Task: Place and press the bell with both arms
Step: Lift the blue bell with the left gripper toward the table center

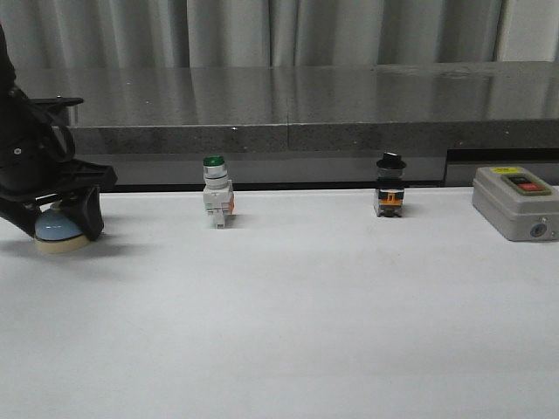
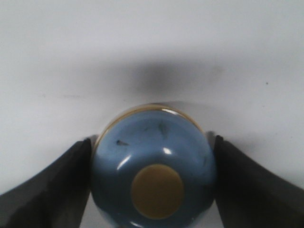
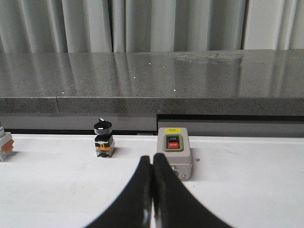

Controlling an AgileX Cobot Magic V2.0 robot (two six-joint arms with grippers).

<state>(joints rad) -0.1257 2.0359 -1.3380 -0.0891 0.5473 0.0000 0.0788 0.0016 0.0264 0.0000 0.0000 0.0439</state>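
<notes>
Left gripper [image 1: 59, 218], fingers [image 2: 52, 183] clamped around the small light-blue dome bell [image 2: 154, 164], lifts it off the white worktop [image 1: 306, 305] far from the green-capped switch [image 1: 217, 194], while the right gripper [image 3: 152, 199] waits, fingers pressed together.

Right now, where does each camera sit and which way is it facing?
Front: faces forward over the table; left gripper around the bell.
Left wrist: looks down on the bell, fingers at its sides.
Right wrist: looks forward low; right gripper shut.
Shared: grey box, black switch.
</notes>
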